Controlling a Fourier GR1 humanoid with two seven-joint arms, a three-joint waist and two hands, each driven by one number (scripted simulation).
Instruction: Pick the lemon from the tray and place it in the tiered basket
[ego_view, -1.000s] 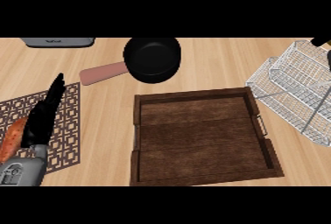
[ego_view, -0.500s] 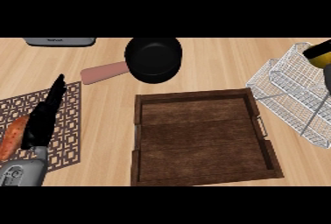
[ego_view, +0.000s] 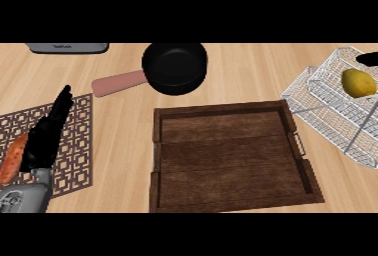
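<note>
Head view: light wooden counter (ego_view: 244, 75). The lemon (ego_view: 358, 82) lies in the tiered basket (ego_view: 314, 102), upper tier, far right. The tray (ego_view: 229, 155) sits centre. The left hand (ego_view: 48, 131), fingers straight, rests over the patterned mat (ego_view: 77, 150). The right hand (ego_view: 367, 59) shows only a sliver; its state cannot be told.

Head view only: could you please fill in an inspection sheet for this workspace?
Surface: wooden counter, no spills seen.
Job's things: lemon lies in the wire tiered basket, seemingly its upper tier; tray holds nothing.
Clutter: black pan with a pink handle beyond the tray; patterned mat at left; orange item at the mat's left, kind unclear; grey appliance at the far edge.
Robot hands: left robot hand open, resting over the mat; right robot hand only a black part at the right edge, above the lemon.
Cables: nothing seen.
Surroundings: nothing seen beyond the counter.
</note>
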